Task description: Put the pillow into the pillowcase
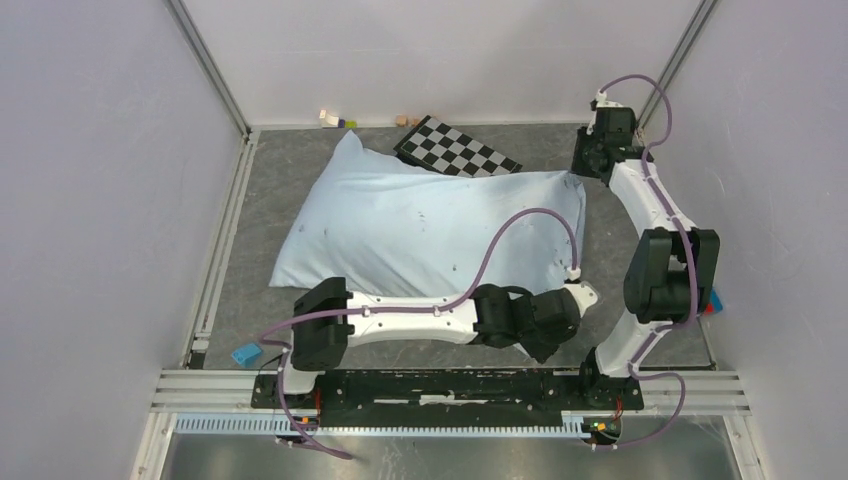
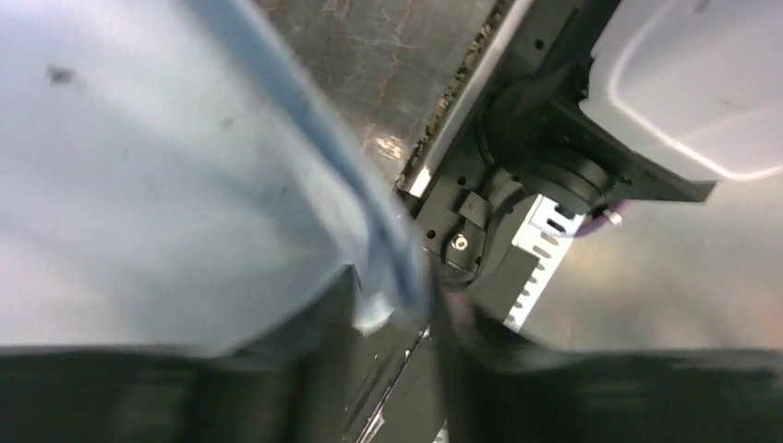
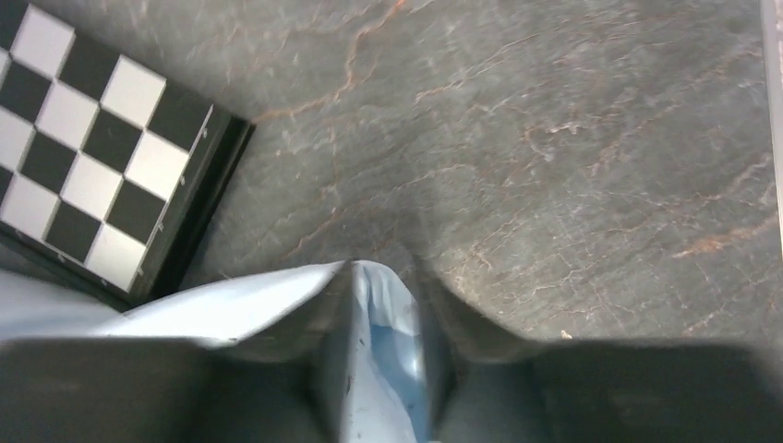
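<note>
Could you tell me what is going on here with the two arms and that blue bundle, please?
Both arms are at the right end of the pillowcase, which lies plump on the table. The pillow seems to be inside, though none of it shows. The left gripper is at the near corner and the right gripper at the far one, each with blue fabric between its fingers. Whether they clamp it is unclear.

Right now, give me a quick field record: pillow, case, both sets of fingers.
pillowcase: plump, lying across the table, looks filled
pillow: not visible
left fingers: straddling the case's near right corner, grip unclear
right fingers: straddling its far right corner, grip unclear
checkerboard panel: at the case's far edge
</note>
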You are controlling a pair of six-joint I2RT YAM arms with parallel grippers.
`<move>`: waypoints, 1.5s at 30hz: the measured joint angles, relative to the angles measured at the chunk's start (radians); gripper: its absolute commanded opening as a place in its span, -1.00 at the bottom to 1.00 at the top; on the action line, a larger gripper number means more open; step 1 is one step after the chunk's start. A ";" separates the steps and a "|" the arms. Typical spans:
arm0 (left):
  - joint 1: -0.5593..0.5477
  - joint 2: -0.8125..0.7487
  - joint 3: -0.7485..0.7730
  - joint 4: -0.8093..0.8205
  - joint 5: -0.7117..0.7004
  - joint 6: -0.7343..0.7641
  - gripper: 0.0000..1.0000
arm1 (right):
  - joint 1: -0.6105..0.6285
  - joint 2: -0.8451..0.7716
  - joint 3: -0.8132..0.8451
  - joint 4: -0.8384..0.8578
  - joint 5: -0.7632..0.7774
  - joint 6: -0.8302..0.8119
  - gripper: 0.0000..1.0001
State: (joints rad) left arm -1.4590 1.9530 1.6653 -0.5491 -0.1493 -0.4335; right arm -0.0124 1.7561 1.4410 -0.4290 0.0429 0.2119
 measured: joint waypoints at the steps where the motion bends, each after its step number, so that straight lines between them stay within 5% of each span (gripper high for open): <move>1: 0.011 0.002 0.003 0.007 0.023 0.002 0.21 | -0.008 -0.002 0.007 0.001 0.004 0.000 0.14; 4: 0.058 -0.031 -0.021 0.007 0.109 -0.008 0.32 | -0.029 -0.031 0.018 -0.005 0.011 -0.013 0.57; 9: 0.203 -0.181 -0.021 -0.050 0.142 -0.016 0.38 | -0.022 -0.139 0.017 -0.029 -0.002 -0.014 0.94; 17: 0.629 -0.469 0.060 -0.174 -0.083 -0.101 0.37 | 0.280 -0.412 -0.092 0.014 0.028 0.003 0.96; 23: 1.000 -0.546 -0.148 -0.162 -0.184 -0.196 0.21 | 0.542 -0.466 -0.242 0.114 0.007 0.037 0.96; 32: 0.947 -0.394 -0.531 0.119 -0.079 -0.349 0.21 | 0.434 -0.481 -0.708 0.386 -0.082 0.119 0.96; 39: 0.940 -0.525 -0.619 0.187 -0.094 -0.386 0.42 | 0.409 -0.557 -0.669 0.332 -0.081 0.114 0.96; 41: 0.940 -0.553 -0.594 0.143 -0.097 -0.372 0.83 | 0.410 -0.566 -0.627 0.279 -0.065 0.107 0.96; 45: 0.937 -0.592 -0.500 0.036 -0.083 -0.308 1.00 | 0.431 -0.584 -0.523 0.181 -0.027 0.096 0.96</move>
State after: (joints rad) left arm -0.5217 1.3605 1.1648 -0.5133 -0.2325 -0.7414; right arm 0.4183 1.1721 0.9176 -0.2481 0.0158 0.3080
